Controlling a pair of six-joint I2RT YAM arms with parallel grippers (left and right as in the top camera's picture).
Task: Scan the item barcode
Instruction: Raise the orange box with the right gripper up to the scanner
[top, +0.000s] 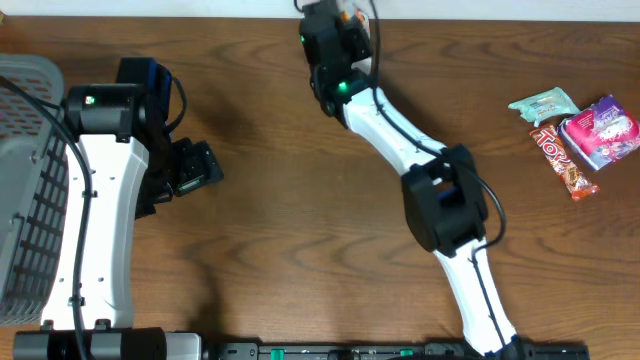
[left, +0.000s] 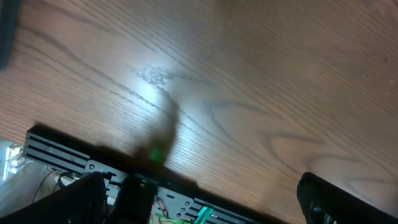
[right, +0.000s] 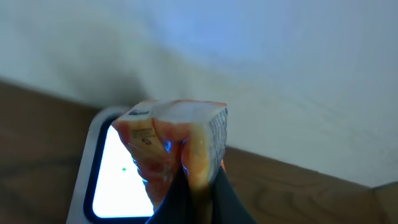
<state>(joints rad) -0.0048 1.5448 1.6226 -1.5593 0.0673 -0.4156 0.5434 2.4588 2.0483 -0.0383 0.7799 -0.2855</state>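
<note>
Pinching a crinkly orange packet (right: 168, 140), the right gripper (right: 198, 186) clamps tight over a glowing, round-cornered scanner (right: 112, 180), far side; the left gripper (left: 205, 199) gapes wide, empty, above the grained wooden table (left: 249, 93).

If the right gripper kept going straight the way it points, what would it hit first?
Probably the glowing scanner just behind the orange packet it holds, though depth is hard to judge.

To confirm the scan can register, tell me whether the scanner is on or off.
On: in the right wrist view the scanner window glows bright white beside the orange packet pinched in the right fingers.
</note>
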